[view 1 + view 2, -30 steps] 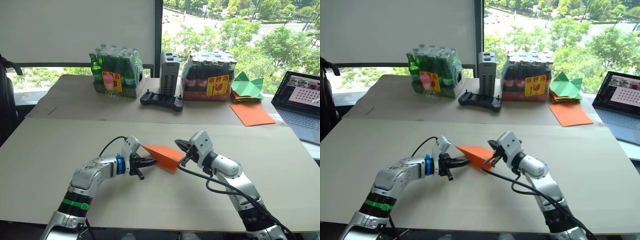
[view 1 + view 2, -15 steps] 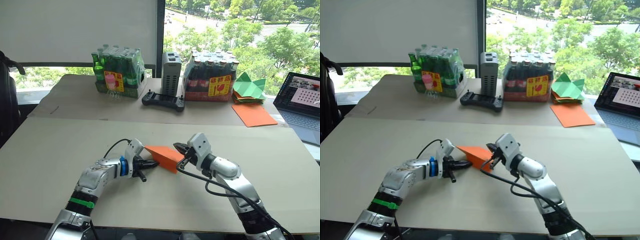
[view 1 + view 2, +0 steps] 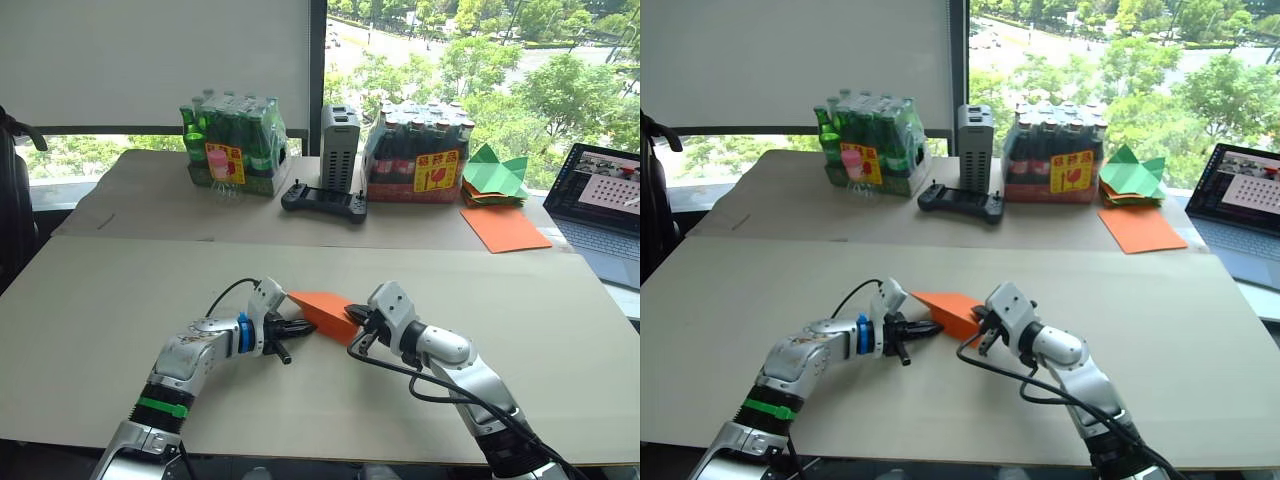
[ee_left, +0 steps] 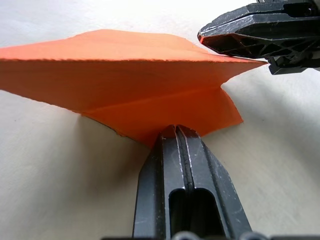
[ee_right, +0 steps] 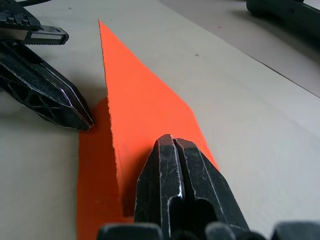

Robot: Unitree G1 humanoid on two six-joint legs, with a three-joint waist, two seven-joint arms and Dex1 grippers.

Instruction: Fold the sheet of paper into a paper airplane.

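Near the desk's front-middle, left gripper (image 3: 296,327) touching the left edge of the sheet of paper (image 3: 325,310), fingers (image 4: 176,150) closed flat together on the orange edge. Sheet is a folded, layered pointed wedge, bright orange, resting on the desk (image 3: 120,300) between both grippers, tip pointing toward the far-left side. Right gripper (image 3: 356,321) pressing on the sheet's right end, fingers (image 5: 172,165) pressed together on the paper, no gap seen. Along the far edge, left to right: green bottle pack (image 3: 232,145), black controller (image 3: 323,201), grey upright box (image 3: 340,147), dark bottle pack (image 3: 420,151), green paper shapes (image 3: 495,172) stacked, larger smooth orange sheet (image 3: 503,228) flat near the far-right corner, laptop (image 3: 605,205) at the right edge.
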